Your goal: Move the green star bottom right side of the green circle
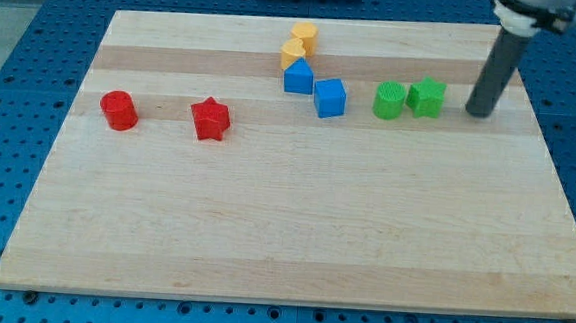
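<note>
- Eight small coloured blocks on pale wooden worktop.
- My tip, end of dark rod, down on worktop at view's right; no fingers here, so nothing to open or close.
- Green star block just left of tip, apart from it.
- Green circle block touching star's far side.
</note>
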Motion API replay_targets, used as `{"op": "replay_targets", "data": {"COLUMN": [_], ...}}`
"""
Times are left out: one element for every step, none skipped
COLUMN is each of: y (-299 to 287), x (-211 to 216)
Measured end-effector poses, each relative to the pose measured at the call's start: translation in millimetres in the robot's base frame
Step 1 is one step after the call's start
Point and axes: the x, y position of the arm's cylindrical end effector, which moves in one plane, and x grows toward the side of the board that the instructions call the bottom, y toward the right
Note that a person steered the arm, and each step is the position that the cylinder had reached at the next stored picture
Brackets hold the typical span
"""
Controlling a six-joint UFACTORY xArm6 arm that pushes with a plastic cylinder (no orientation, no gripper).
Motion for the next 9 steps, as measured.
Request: {"op": "replay_targets", "data": {"y": [0.0,-20.1,-57.5,-61.4,-72.5,-75.2,-75.2,-75.2,-73.3], "x": [-27.4,-25.0,-18.0,-18.0,-14.6,4.5,25.4,36.3,51.0]}}
